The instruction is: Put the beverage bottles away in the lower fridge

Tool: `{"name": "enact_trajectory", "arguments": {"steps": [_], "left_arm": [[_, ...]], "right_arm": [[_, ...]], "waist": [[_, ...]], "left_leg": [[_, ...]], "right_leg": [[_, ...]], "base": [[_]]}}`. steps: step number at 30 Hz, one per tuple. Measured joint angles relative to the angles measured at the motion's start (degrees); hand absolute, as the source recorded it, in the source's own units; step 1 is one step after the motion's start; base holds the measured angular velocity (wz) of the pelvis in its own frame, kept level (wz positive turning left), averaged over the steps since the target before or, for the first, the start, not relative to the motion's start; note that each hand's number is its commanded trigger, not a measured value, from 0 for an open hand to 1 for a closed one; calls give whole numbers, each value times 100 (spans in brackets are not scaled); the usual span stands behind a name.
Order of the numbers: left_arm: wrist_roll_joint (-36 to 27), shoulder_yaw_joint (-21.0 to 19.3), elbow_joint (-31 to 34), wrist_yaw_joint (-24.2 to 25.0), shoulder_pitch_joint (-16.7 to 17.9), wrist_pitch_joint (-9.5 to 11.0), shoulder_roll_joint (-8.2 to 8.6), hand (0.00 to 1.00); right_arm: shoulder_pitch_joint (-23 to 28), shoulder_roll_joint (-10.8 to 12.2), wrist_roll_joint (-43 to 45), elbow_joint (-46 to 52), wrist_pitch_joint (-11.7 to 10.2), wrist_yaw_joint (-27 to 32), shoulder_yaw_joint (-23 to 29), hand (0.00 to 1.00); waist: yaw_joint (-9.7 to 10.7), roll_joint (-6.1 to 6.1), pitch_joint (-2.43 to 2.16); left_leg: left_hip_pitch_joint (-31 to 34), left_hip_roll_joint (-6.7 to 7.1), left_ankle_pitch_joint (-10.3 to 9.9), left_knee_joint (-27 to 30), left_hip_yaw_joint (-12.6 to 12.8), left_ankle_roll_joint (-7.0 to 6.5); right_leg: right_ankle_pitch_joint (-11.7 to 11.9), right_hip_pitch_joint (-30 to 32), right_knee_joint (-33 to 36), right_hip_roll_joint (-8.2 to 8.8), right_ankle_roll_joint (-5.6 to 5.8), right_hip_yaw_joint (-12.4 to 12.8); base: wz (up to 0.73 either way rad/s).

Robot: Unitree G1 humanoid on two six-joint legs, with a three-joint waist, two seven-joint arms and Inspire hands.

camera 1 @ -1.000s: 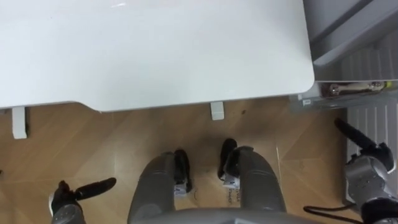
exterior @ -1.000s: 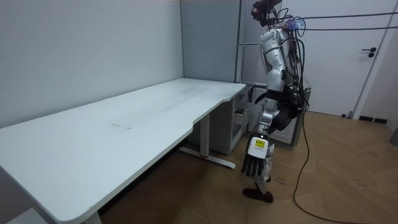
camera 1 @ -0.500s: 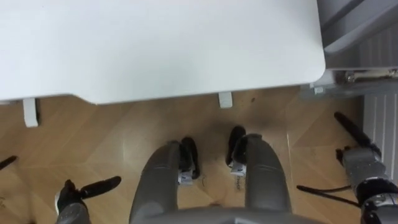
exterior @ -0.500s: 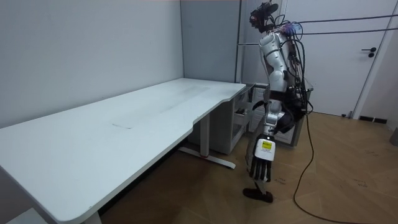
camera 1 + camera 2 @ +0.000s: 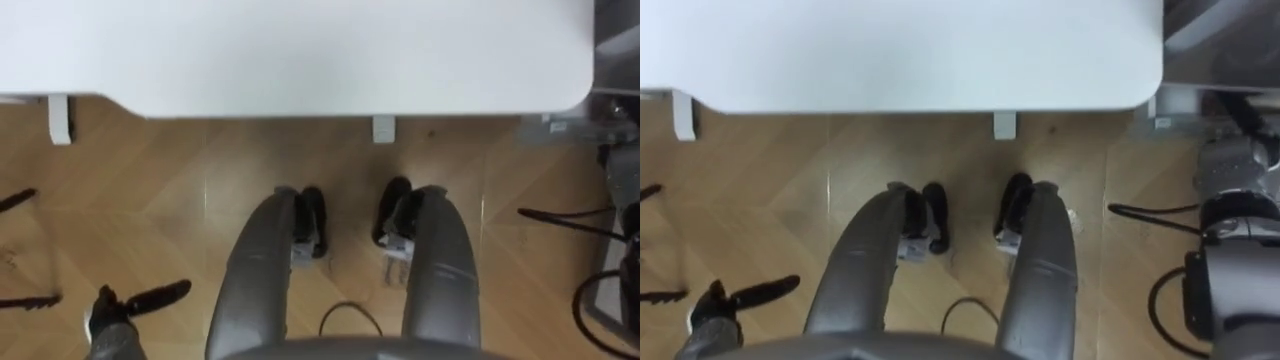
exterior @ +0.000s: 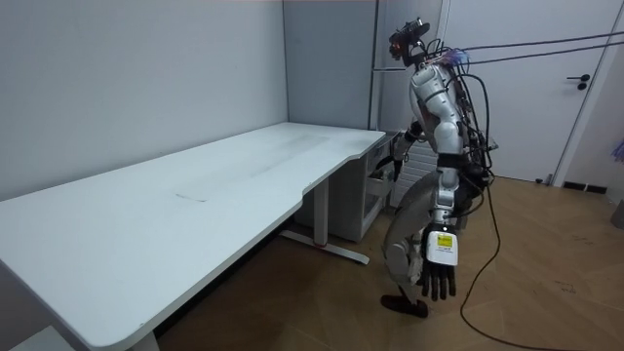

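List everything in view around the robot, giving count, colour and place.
desk: one, white, in front of the robot, stretching to the room view's left.
desk feet: two, white, on the floor under the desk's near edge.
low unit: one, grey, at the desk's end on the robot's right; possibly the fridge.
door: one, white, closed, behind the robot in the room view.
floor: one, brown wood, under everything.
left robot hand: one, black, hanging at the robot's side, fingers straight, holding nothing.
right robot hand: one, grey and black, close to the low unit.
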State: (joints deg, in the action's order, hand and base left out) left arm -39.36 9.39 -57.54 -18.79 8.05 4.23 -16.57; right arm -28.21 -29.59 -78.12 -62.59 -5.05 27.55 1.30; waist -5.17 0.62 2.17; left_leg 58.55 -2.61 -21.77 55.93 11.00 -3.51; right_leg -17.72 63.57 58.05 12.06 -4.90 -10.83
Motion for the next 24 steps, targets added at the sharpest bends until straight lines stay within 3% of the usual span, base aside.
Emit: {"name": "enact_trajectory", "arguments": {"steps": [8, 17, 24], "left_arm": [[125, -14, 231, -102, -23, 120, -24, 0], [98, 3, 189, -77, 21, 241, -129, 0], [79, 30, 199, -20, 209, 247, -245, 0]], "right_arm": [[-243, -56, 139, 269, 57, 663, -15, 0], [-558, -145, -351, 536, 89, 1284, -466, 0], [-557, -186, -595, 553, -47, 1228, -686, 0]], "waist": [[9, 110, 66], [-32, 116, 67], [-178, 118, 68]], "left_leg": [[295, 14, 23, 133, -38, 32], [277, 0, 40, 117, -38, 8], [275, 8, 68, 126, -63, 63]], "right_leg": [[-51, 291, 178, 89, 1, -32], [-21, 291, 176, 78, -71, -27], [-25, 288, 201, 88, -73, -41]], "base": [[4], [0], [0]]}}
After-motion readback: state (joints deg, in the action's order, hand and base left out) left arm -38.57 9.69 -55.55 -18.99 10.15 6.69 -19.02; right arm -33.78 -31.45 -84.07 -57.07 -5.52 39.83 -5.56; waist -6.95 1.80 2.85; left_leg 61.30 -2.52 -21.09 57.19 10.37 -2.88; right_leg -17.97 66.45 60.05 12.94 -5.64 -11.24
